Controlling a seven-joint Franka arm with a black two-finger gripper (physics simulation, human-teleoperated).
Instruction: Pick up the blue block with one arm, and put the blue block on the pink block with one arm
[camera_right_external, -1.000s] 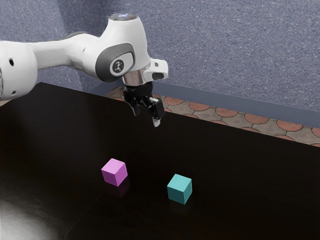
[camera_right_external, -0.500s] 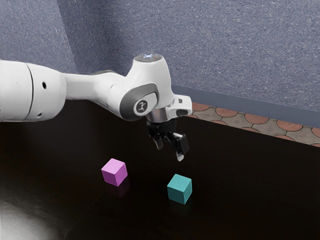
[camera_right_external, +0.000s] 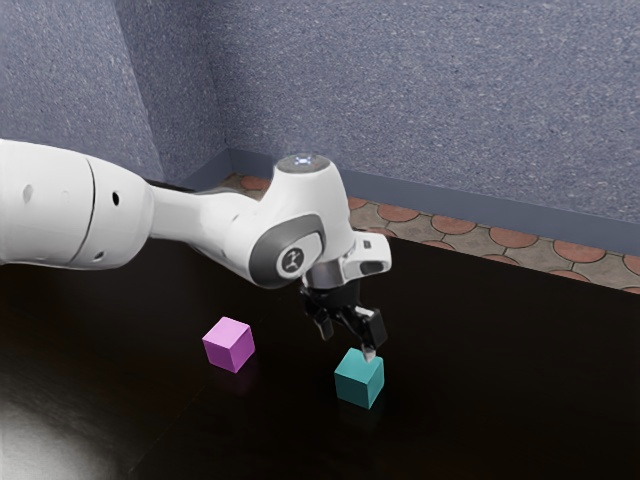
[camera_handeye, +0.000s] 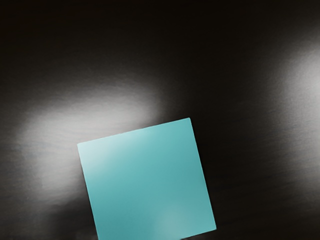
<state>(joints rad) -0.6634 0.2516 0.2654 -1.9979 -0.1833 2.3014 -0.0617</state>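
In the exterior view your white, round-jointed robot arm (camera_right_external: 150, 220) reached in from the exterior view's left toward the frame's centre. Its black two-finger pincer (camera_right_external: 346, 336) pointed down just above the blue block (camera_right_external: 359, 378), a small matte teal cube. That cube sat on the dark glossy tabletop (camera_right_external: 500, 400), a little right of centre in the lower half of the frame. The pincer's fingers stood wide apart with nothing gripped between them. The finger (camera_right_external: 369, 345) nearer the exterior view's right had its pale tip right at the cube's top edge, and you could not tell whether it touched. The pink block (camera_right_external: 228, 344), a small matte pink-violet cube, rested on the tabletop to the exterior view's left of the blue block, near it but clearly apart. Beyond the tabletop, toward the right of the frame, a strip of reddish scalloped floor tiles (camera_right_external: 480, 235) ran below a blue-grey speckled wall (camera_right_external: 450, 90). In the wrist view you looked straight down on the blue block (camera_handeye: 147, 182), its flat top face turned at a slight angle directly under the hand, with the dark tabletop (camera_handeye: 225, 60) around it showing soft pale reflections.
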